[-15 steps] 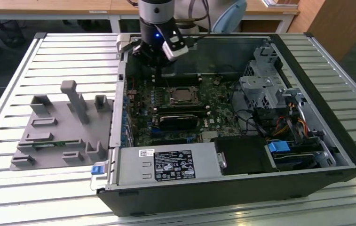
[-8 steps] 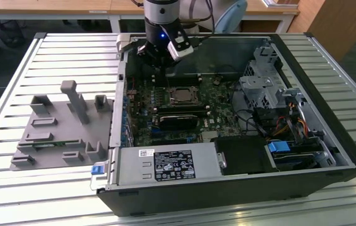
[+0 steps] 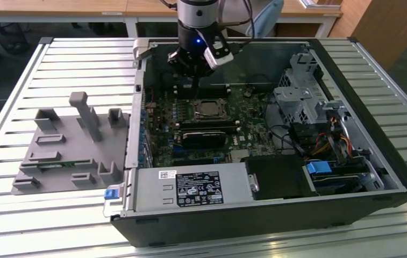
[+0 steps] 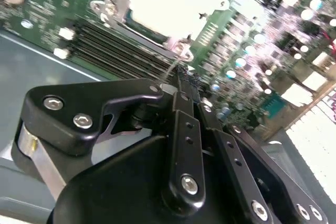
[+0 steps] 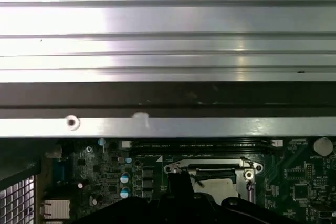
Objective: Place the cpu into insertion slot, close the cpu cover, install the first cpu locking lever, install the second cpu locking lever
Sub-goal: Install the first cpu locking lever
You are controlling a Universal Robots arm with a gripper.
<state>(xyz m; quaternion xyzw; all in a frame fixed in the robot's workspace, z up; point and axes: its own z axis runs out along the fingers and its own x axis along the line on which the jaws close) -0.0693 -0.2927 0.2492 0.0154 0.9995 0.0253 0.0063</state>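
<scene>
The insertion slot (image 3: 197, 103) sits mid-motherboard inside the open computer case. The cpu (image 3: 208, 110) lies in it, its pale metal top showing bright in the second wrist view (image 4: 157, 3). The silver cpu cover (image 4: 118, 1) lies flat around the chip, and its edge shows in the first wrist view (image 5: 210, 164). My gripper (image 3: 191, 80) hangs just behind the slot, toward the case's back wall. Its black fingers (image 4: 185, 103) are shut together, tips (image 4: 177, 77) at the slot's corner. A thin silver lever rod (image 4: 172, 65) runs from that corner to the tips; whether it is gripped, I cannot tell.
Black memory sticks (image 3: 205, 130) lie in front of the slot. A drive cage (image 3: 300, 102) and cables fill the case toward the exterior view's right, with a power supply (image 3: 192, 188) at the front. A grey parts fixture (image 3: 67, 145) stands on the slatted table (image 3: 16, 107) at the exterior view's left.
</scene>
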